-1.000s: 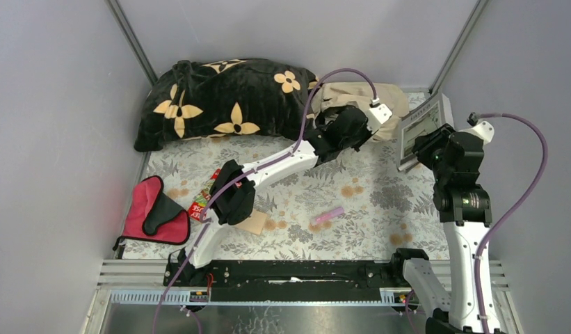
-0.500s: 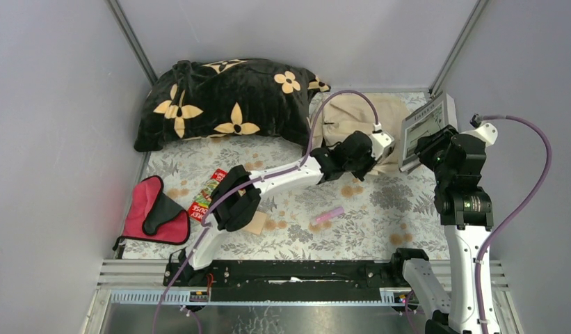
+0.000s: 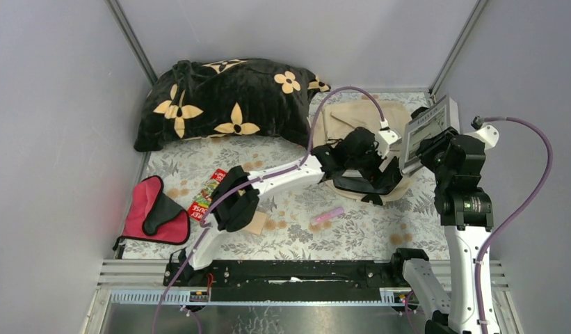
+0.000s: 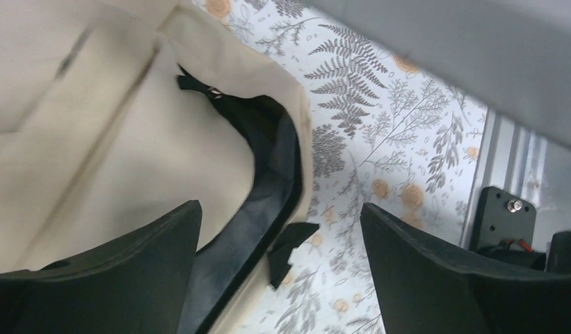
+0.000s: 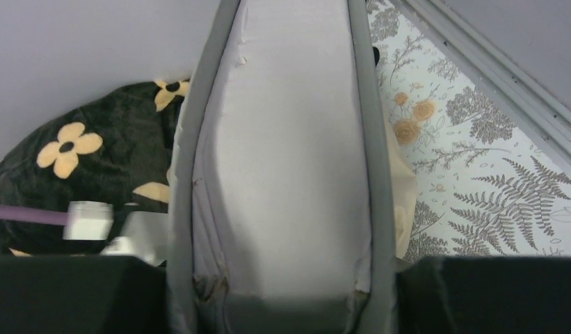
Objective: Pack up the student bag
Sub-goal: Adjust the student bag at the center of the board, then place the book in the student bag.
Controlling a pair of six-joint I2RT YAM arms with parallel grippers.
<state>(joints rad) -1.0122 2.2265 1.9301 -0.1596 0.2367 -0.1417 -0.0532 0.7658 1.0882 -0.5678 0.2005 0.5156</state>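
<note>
Student bag [image 3: 346,117], left end effector [image 4: 281,209] spread wide over its rim, right end effector [image 5: 282,292] clamping grey book [image 5: 282,139]

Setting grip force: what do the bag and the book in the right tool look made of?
Bag: soft matte beige cloth, judging by its folds and creases, black at the opening's rim. Book: stiff grey cover, probably card, around pale page edges; unbent in the right tool.
</note>
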